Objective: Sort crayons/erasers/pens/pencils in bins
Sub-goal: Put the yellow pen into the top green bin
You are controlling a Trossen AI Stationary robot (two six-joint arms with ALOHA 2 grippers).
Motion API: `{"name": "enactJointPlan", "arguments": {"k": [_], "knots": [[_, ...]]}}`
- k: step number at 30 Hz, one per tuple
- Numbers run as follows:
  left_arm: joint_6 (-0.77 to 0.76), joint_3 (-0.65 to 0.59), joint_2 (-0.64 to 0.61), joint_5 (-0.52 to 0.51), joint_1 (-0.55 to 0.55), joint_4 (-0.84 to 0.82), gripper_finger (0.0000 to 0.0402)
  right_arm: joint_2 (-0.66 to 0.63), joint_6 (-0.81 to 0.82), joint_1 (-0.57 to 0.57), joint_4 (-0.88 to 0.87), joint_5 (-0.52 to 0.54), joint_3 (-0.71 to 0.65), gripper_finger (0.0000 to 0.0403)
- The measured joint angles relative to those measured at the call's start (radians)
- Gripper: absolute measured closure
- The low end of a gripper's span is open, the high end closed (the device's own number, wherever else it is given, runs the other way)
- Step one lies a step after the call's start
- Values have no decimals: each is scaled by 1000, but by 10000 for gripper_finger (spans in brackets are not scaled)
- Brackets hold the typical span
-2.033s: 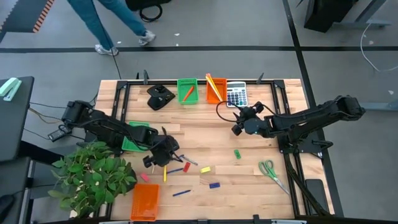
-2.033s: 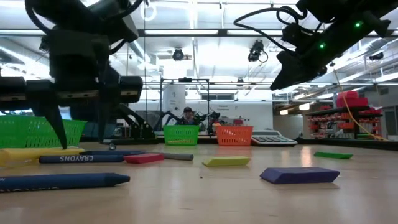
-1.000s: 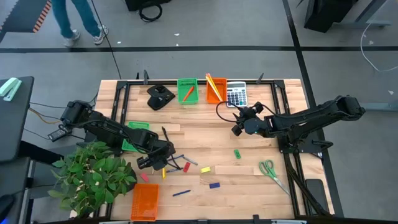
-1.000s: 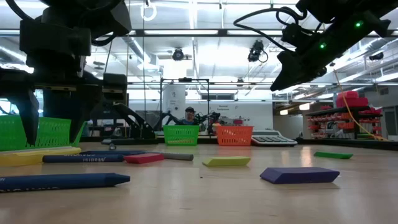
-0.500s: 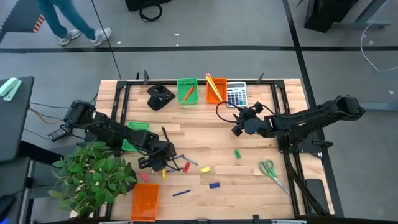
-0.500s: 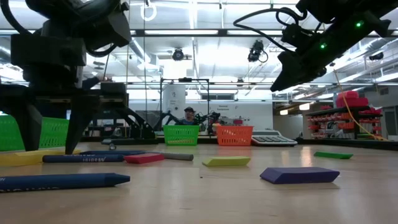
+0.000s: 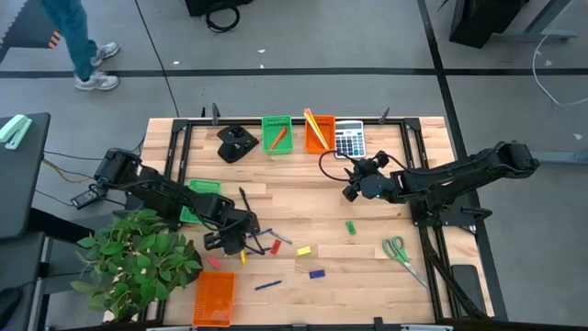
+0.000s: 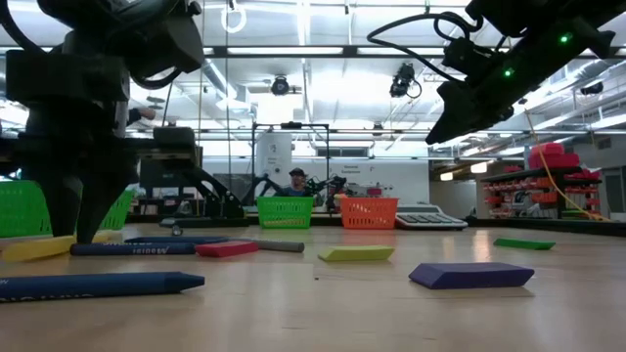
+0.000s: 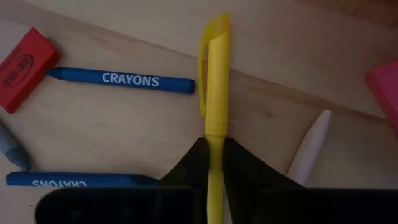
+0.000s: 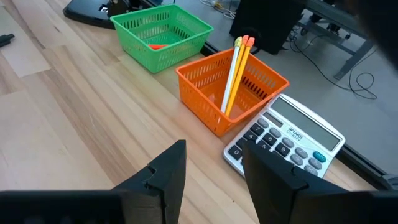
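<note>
Overhead view: even, bright, diffuse light; the surface (image 7: 367, 248) shows only soft, short shadows. Low view: strongly backlit by ceiling strip lights (image 8: 293, 51), so the arms read as near-silhouettes (glare washes out the ceiling); nearest crayon (image 8: 98, 285) slightly soft. Left wrist view: dimmer, warm, the end effector (image 9: 214, 163) dark and blurred at close range. Right wrist view: bright and sharp on the bins, its foreground fingers blurred.

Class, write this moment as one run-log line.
left gripper: shut on yellow pen, on table | right gripper: open, hovering near orange bin | stage: pen gripped, not lifted
</note>
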Motion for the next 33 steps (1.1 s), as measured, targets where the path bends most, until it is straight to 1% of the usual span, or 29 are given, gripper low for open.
{"name": "enactJointPlan", "arguments": {"k": [5, 7, 10, 16, 19, 23, 26, 29, 31, 33], "knots": [[0, 16, 3, -17, 0, 0, 365, 0, 0, 0, 0, 0, 0, 241], [1, 33, 6, -31, 0, -4, 353, 0, -1, 0, 0, 0, 0, 241], [3, 63, 10, -78, 5, 5, 342, 0, -1, 0, 0, -8, 0, 241], [-13, 129, 8, -84, 46, -34, 368, 0, -1, 0, 0, -11, 0, 241], [-62, 174, 7, -120, 74, -44, 368, 0, -1, 0, 0, -14, 0, 241], [-86, 265, 6, -121, 118, -83, 362, 0, -1, 0, -3, -32, 0, 241], [-86, 340, 6, -116, 165, -130, 356, 0, -4, 0, -6, -34, 0, 241], [-109, 401, 5, -140, 247, -123, 363, 0, -3, 0, -26, -41, 0, 241], [-163, 429, 4, -149, 324, -102, 368, 0, 9, 0, -46, -40, 0, 241], [-254, 439, 4, -149, 411, -52, 368, 0, 31, 0, -74, -32, 0, 241]]}}
